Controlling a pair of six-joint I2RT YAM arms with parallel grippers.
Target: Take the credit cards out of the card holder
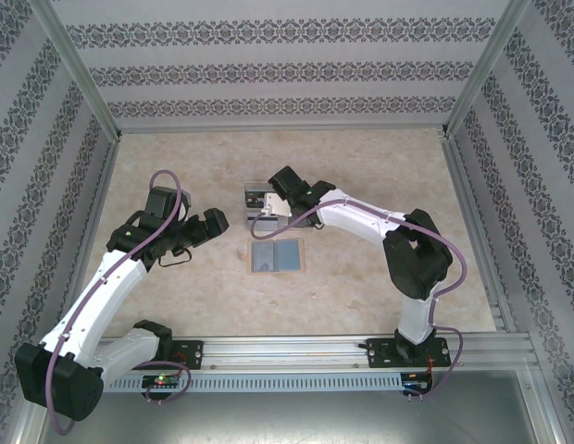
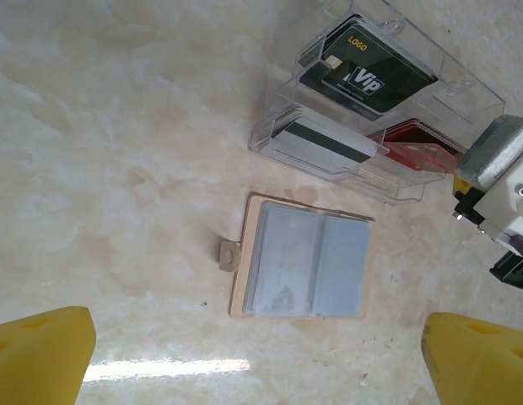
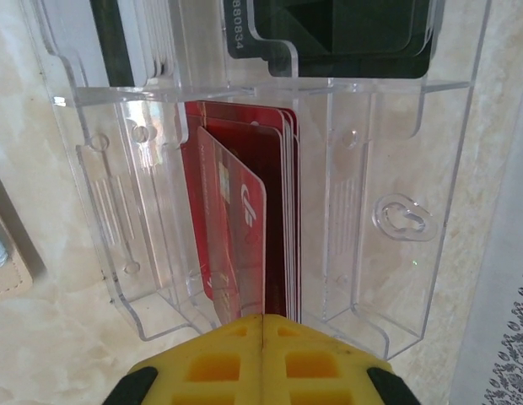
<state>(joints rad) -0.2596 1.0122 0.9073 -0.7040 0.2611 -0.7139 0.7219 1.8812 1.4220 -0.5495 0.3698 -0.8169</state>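
The holder (image 3: 396, 126) is clear hard plastic with divided slots, sitting mid-table right in front of my right gripper (image 3: 261, 359). Glossy red cards (image 3: 245, 219) stand on edge in one slot, with a white logo I can't read. The black card (image 2: 367, 72) in another slot says "LOGO" and "VIP", and I can make out "880834" on a dark one. The right gripper's yellow pads are pressed together at the red cards' near edge, but I can't tell if one's actually pinched. The left gripper (image 2: 257, 363) hangs spread wide, touching nothing, over an open tan card wallet with blue-grey plastic sleeves lying flat just beside the holder, on the shiny marbled table (image 2: 118, 169).
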